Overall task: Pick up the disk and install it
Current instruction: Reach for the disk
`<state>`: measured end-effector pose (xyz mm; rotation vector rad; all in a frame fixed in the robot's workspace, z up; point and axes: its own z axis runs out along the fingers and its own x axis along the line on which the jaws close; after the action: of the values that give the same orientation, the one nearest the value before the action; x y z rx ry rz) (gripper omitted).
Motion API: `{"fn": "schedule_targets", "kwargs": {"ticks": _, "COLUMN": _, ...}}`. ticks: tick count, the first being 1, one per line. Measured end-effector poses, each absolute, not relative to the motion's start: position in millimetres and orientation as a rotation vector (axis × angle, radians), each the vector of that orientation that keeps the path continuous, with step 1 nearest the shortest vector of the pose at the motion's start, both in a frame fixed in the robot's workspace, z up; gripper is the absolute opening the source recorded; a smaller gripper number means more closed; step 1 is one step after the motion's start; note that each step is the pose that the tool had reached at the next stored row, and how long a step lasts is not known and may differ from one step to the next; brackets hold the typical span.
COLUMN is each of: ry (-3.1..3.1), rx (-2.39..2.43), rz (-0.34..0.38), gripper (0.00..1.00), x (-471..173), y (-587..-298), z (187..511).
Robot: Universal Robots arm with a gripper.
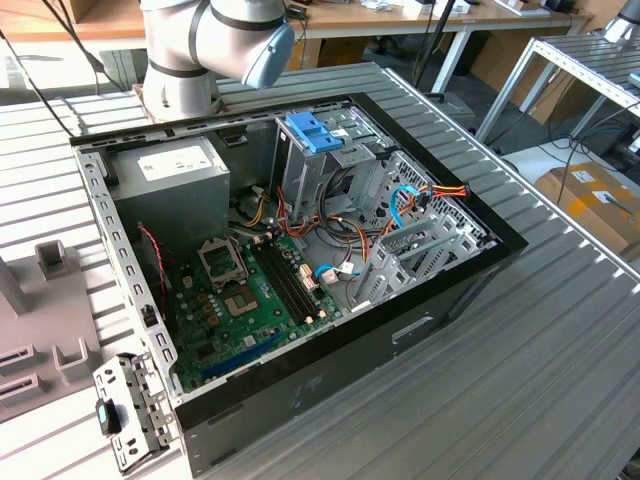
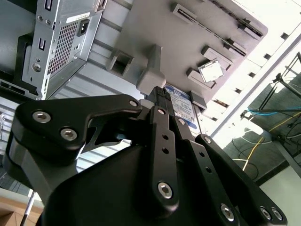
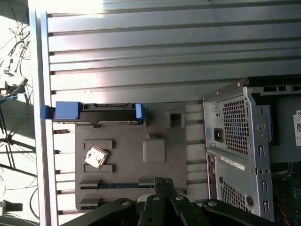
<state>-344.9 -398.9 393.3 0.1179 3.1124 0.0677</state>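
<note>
The disk stands on its long edge in a grey holder plate on the slatted table, with blue rails at both ends. In the second wrist view its white label with blue print shows just past my fingertips. My gripper hangs above the holder plate, a short way off the disk and not touching it. The two black fingers lie pressed together with nothing between them.
A small silver chip lies in a pocket of the holder plate. The open computer case sits beside the plate, its rear panel facing it. Inside are a blue drive tray, a power-supply box and the green motherboard.
</note>
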Motion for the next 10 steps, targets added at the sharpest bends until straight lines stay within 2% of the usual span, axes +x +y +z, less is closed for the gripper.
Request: {"fn": "schedule_targets", "kwargs": {"ticks": 10, "ry": 3.113, "rx": 0.118, "rz": 0.068, "gripper": 0.11, "x": -347.7, "y": -399.0, "z": 393.3}}
